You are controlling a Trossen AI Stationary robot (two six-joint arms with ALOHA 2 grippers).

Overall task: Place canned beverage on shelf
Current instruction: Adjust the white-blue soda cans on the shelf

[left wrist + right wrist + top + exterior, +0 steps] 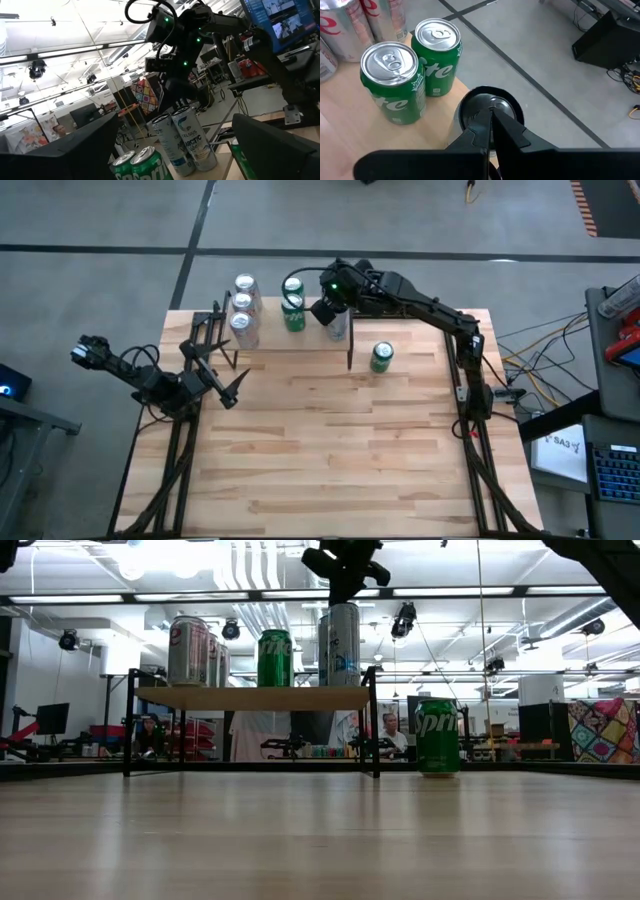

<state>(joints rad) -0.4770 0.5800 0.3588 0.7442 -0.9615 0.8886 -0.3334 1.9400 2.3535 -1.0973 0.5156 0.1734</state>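
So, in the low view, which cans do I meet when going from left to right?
Silver cans → green can on the shelf → tall slim can under the right gripper → green can on the table.

The right gripper point(335, 315) hangs over the shelf point(250, 698) with its shut fingers point(492, 127) directly above the top of a tall slim can point(341, 644) standing near the shelf's right end. Just left of those fingers two short cans point(412, 80) stand touching, one behind the other. Farther left on the shelf is a cluster of three cans point(243, 308). Right of the fingers, down on the table point(340, 450) beside the shelf's leg, stands another can point(381, 357)
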